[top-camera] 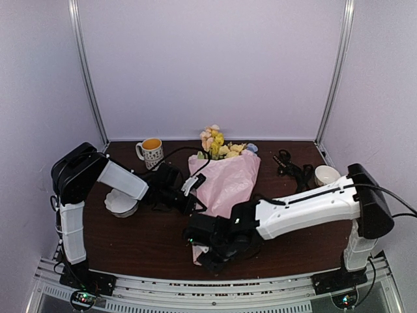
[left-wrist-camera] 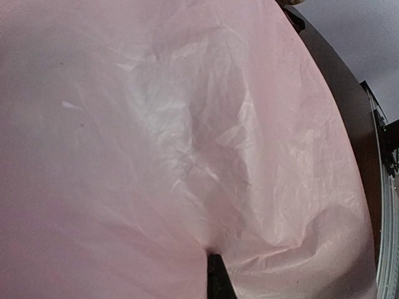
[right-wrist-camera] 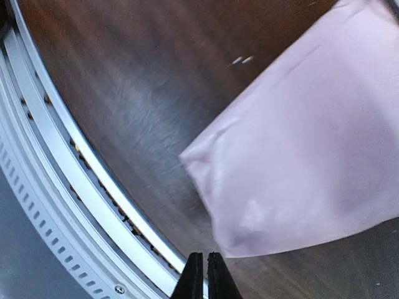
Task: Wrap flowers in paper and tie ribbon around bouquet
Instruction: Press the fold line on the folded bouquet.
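The bouquet lies lengthwise on the dark table, with pink paper (top-camera: 228, 179) as a tapering cone around it. The yellow, peach and pink flowers (top-camera: 218, 145) stick out at the far end. My left gripper (top-camera: 194, 202) is at the cone's left edge, shut on the paper (left-wrist-camera: 187, 124), which bunches into its dark fingertip (left-wrist-camera: 218, 277) and fills that view. My right gripper (top-camera: 207, 259) hovers at the cone's narrow near end (right-wrist-camera: 299, 156). Its fingers (right-wrist-camera: 204, 274) are shut with nothing between them, just clear of the paper. A black tangle that looks like the ribbon (top-camera: 292, 168) lies at the back right.
A mug (top-camera: 151, 152) stands at the back left and a white bowl (top-camera: 121, 203) sits under the left arm. A white cup (top-camera: 326, 175) is at the right beside the black tangle. The metal rail (right-wrist-camera: 75, 168) runs along the table's near edge, close to my right fingers.
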You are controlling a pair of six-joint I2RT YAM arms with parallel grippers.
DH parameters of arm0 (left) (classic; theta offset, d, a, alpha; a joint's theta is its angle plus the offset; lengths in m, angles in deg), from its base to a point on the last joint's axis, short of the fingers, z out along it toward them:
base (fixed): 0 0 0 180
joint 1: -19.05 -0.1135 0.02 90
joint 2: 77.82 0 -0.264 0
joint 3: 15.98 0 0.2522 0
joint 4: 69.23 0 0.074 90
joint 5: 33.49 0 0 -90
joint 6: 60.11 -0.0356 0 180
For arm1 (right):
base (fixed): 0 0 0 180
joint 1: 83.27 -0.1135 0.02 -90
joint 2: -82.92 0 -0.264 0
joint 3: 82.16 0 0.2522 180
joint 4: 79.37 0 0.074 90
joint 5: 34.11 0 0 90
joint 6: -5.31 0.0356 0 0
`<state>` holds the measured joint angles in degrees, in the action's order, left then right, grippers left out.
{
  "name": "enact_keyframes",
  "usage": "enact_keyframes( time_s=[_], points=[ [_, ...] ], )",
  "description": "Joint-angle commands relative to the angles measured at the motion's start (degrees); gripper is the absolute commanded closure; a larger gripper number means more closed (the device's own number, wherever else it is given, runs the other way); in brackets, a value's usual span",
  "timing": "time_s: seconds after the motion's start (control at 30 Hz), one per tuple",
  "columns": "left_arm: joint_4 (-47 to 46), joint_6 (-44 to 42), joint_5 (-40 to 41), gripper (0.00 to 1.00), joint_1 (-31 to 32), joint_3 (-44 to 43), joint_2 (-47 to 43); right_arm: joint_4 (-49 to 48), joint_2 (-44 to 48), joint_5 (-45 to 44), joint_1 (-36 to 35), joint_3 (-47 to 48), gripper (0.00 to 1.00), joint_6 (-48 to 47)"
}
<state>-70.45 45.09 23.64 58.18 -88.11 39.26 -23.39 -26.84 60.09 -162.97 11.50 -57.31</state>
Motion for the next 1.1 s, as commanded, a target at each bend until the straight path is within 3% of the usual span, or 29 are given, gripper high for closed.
enact_keyframes(
  time_s=[0.0, 0.13, 0.4, 0.5, 0.67, 0.83, 1.0, 1.03, 1.07],
  points=[
    [3.59, 0.20, 3.39, 1.00, -0.90, 2.11, 3.06, -7.26, 8.27, 5.66, 11.13, -5.61, 0.92, 1.22],
    [3.71, 0.21, 2.97, 1.00, -0.90, 2.04, 3.43, -11.10, 8.00, 12.18, 23.15, -8.23, 0.88, 2.05],
    [5.72, -0.99, 1.05, 1.00, -0.90, 1.16, 4.31, -27.51, 12.89, 14.57, 44.65, -18.31, 0.47, 12.92],
    [6.37, -1.20, 0.58, 1.00, -0.90, 1.22, 4.30, -34.83, 11.49, 17.33, 48.65, -20.78, 0.40, 15.90],
    [6.28, -1.16, -0.11, 1.00, -0.96, 1.09, 4.22, -37.19, 5.16, 19.19, 49.64, -17.58, 0.38, 16.37],
    [3.99, 0.40, -0.58, 1.00, -1.36, 3.00, 2.92, -41.22, 4.24, 17.65, 50.75, -18.89, 0.58, 18.83],
    [3.96, -0.20, -0.22, 1.00, -1.54, 3.74, 1.34, -42.82, 4.53, 18.03, 51.75, -19.45, 0.88, 18.68],
    [4.03, -0.36, -0.08, 1.00, -1.60, 3.68, 1.40, -42.07, 4.20, 18.21, 51.81, -18.67, 0.98, 18.14],
    [3.92, -0.43, 0.04, 1.00, -1.55, 3.70, 1.62, -41.66, 3.90, 18.30, 51.88, -18.23, 1.00, 17.84]
  ],
)
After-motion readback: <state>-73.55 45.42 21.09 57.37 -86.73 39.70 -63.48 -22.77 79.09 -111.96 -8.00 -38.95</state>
